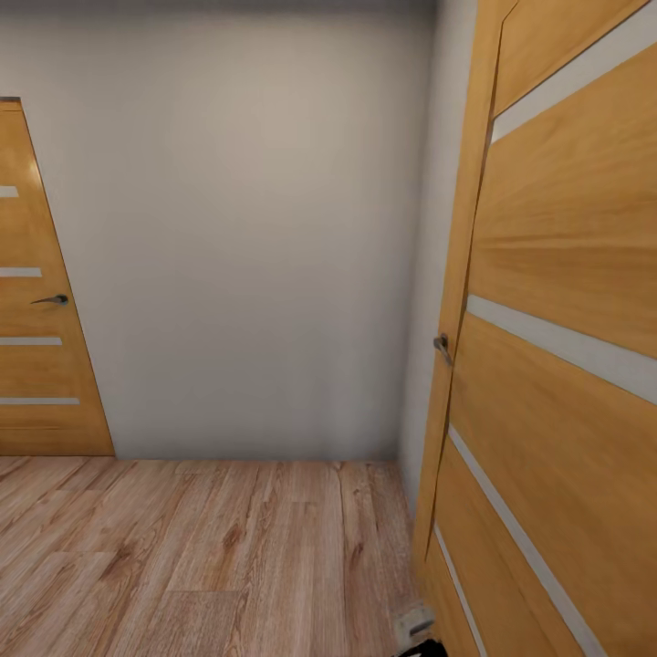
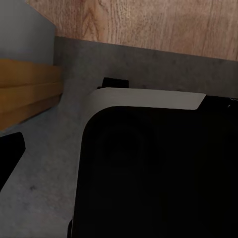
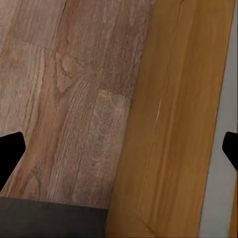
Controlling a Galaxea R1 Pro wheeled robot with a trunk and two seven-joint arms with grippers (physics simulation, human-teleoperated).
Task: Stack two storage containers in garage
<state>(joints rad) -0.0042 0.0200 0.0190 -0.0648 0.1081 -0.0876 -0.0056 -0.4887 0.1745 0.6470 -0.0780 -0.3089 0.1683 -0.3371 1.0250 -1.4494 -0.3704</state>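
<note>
The storage containers are out of view. In the right wrist view my right gripper [image 3: 119, 151] is open, its two black fingertips [image 3: 10, 153] far apart with nothing between them, above light wood-plank flooring [image 3: 64, 99] and the edge of a wood-panelled door [image 3: 173, 124]. In the left wrist view my left gripper [image 2: 119, 153] shows one black fingertip [image 2: 10, 153] at the picture's edge, as when open, and holds nothing. Under it lie my black base [image 2: 148, 173] and a dark grey mottled floor [image 2: 74, 69] that meets wood planks [image 2: 148, 25].
An open wood-panelled door [image 1: 566, 365] with a metal handle [image 1: 443, 347] stands close on my right. A plain grey-white wall [image 1: 246, 228] is ahead, with a shut panelled door [image 1: 36, 319] at the far left. Wood-plank floor [image 1: 210, 557] runs between them.
</note>
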